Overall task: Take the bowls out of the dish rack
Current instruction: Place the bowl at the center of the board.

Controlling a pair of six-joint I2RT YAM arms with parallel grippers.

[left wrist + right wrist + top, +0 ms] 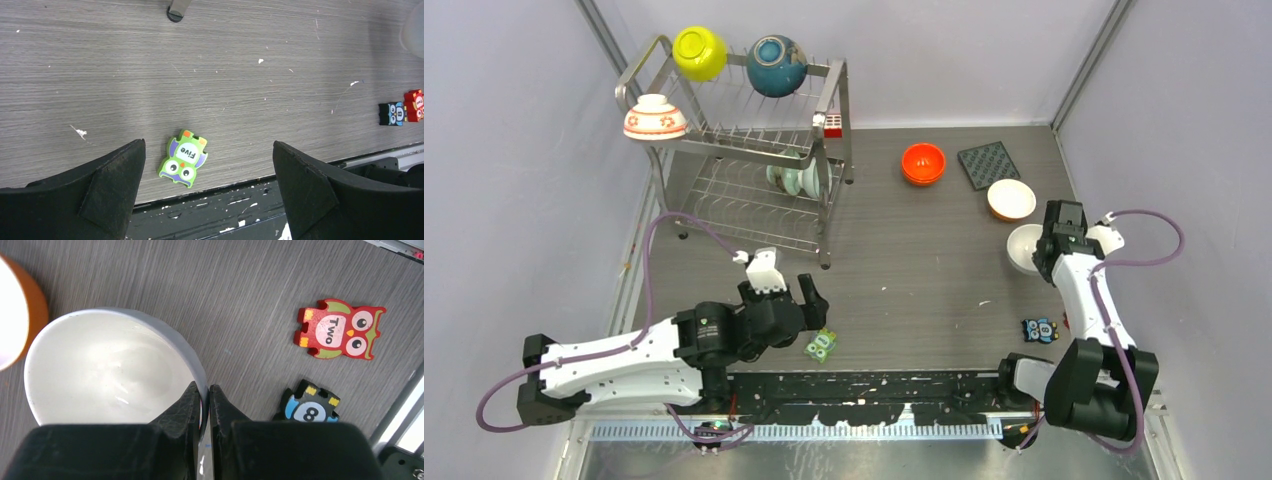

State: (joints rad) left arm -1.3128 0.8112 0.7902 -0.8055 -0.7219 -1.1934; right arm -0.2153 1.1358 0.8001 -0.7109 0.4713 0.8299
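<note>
Although glazed, smooth and probably slippery, looks stiff, light and chippable: plain white bowl (110, 370), upright above the grey woodgrain table (894, 270) at right. Pinched at its thin near rim by right gripper (204, 405); left gripper (207, 150) spread wide, holding nothing. Judged best taken by the rim likewise: three round bowls (700, 52) sitting on top of the steel-wire dish rack (734, 130), far left.

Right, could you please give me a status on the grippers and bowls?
Right gripper shut on white bowl rim. Left gripper open, empty, above green owl tile. Three bowls on top of dish rack. No obstruction seen.
</note>
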